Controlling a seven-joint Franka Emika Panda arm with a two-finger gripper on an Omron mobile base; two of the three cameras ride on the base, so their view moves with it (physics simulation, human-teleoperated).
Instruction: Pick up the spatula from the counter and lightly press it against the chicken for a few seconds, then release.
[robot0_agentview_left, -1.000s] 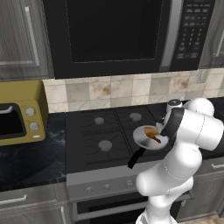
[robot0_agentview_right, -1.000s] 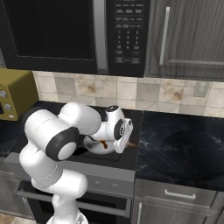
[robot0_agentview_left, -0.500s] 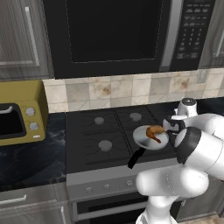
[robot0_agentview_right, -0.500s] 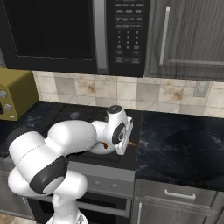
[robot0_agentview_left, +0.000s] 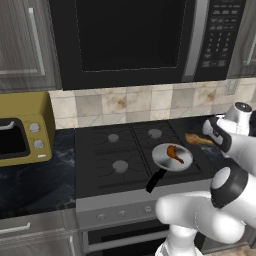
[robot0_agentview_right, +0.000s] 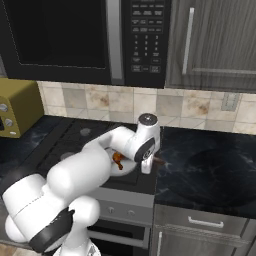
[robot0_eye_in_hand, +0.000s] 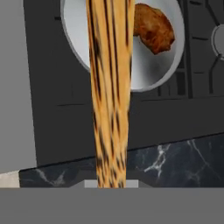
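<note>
**Claw (robot0_agentview_left: 214, 138) clamped on the handle end of the spatula (robot0_eye_in_hand: 109, 87).**
The spatula runs straight ahead of the claw, off to the right of the pan (robot0_eye_in_hand: 148, 78), clear of the chicken (robot0_eye_in_hand: 153, 28). It is judged light, stiff, smooth wood. Held this far back it levers easily, so grip firmly and press gently.

In your hand view the spatula (robot0_eye_in_hand: 110, 87) runs off the top edge, so you cannot see its blade. It covers the middle of the pan (robot0_eye_in_hand: 153, 70), which is also cut off at the top, and the left part of the chicken (robot0_eye_in_hand: 153, 28). In your left base view the spatula's handle end slips behind the wrist (robot0_agentview_left: 225, 131). In your right base view the wrist hides most of the pan but little of the chicken.
</note>
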